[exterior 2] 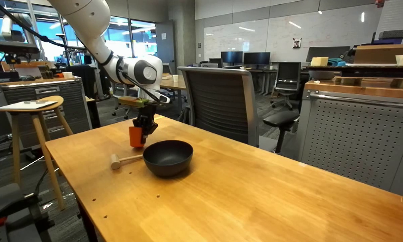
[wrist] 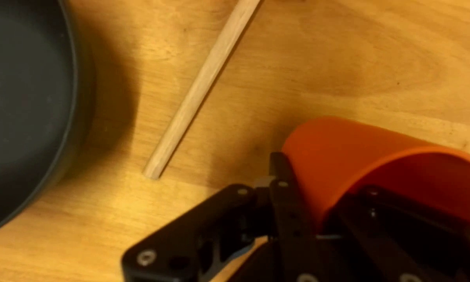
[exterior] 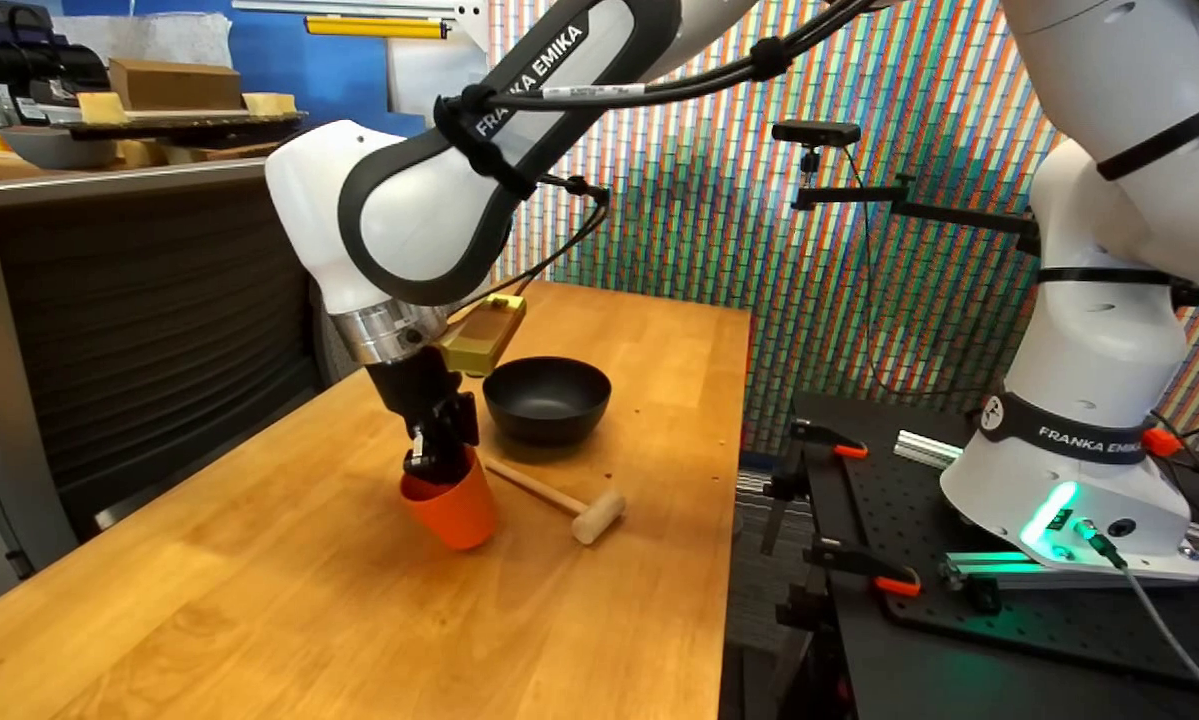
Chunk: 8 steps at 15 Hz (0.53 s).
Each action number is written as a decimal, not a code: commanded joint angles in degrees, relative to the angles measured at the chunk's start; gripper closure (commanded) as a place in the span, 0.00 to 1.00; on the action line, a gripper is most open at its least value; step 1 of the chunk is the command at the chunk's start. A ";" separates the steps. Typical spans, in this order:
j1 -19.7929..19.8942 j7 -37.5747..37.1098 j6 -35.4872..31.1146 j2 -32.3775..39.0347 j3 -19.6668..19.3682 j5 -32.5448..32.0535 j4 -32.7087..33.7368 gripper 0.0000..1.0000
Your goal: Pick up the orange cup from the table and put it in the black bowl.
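Transfer to the black bowl [wrist: 19,98] seems the step in hand: the tool [exterior: 455,458] pinches the wall of the orange plastic cup [exterior: 459,512], one finger inside the mouth and one outside. The cup leans; in the wrist view it lies at the right of the frame, the bowl at the left edge, and the handle of the wooden mallet [wrist: 201,88] between them. Whether the base touches the surface [exterior: 579,620] I cannot tell. To do this well, I would raise the cup straight up, enough to clear mallet and rim, and only then travel left as the wrist view has it. The hold takes just one side, so a slow pace should spare it swinging or twisting. Over the bowl's middle I would bring it upright, lower it nearly to the bottom, and leave room toward the bowl's wall for the outside finger to spread. The surface is smooth honey-coloured wood with a few small dark spots [exterior 2: 105,216], perhaps holes, low in an exterior view. Around it I see a grey office chair [exterior 2: 221,104], a wooden stool [exterior 2: 56,101] at left, and, upper right, a wide whiteboard [exterior 2: 288,37].
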State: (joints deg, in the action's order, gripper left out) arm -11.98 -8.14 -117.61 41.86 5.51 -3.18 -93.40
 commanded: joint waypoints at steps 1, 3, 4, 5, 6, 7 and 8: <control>0.75 -3.14 -4.97 -11.47 -1.30 0.99 -13.23 0.98; 0.25 -7.92 -8.67 -16.65 -3.61 -0.42 -18.40 0.97; 0.26 -9.72 -9.97 -19.37 -4.70 -1.11 -20.88 0.98; 0.31 -11.60 -10.77 -22.12 -5.74 -1.73 -23.14 0.98; 0.70 -13.24 -11.91 -25.01 -6.64 -2.15 -25.74 0.98; 1.06 -15.02 -12.73 -27.95 -7.49 -2.75 -28.23 0.98; 1.67 -16.65 -13.80 -30.80 -8.26 -3.15 -30.90 0.98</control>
State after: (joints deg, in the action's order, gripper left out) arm -11.37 -19.36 -127.38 21.61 -1.04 -4.43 -113.89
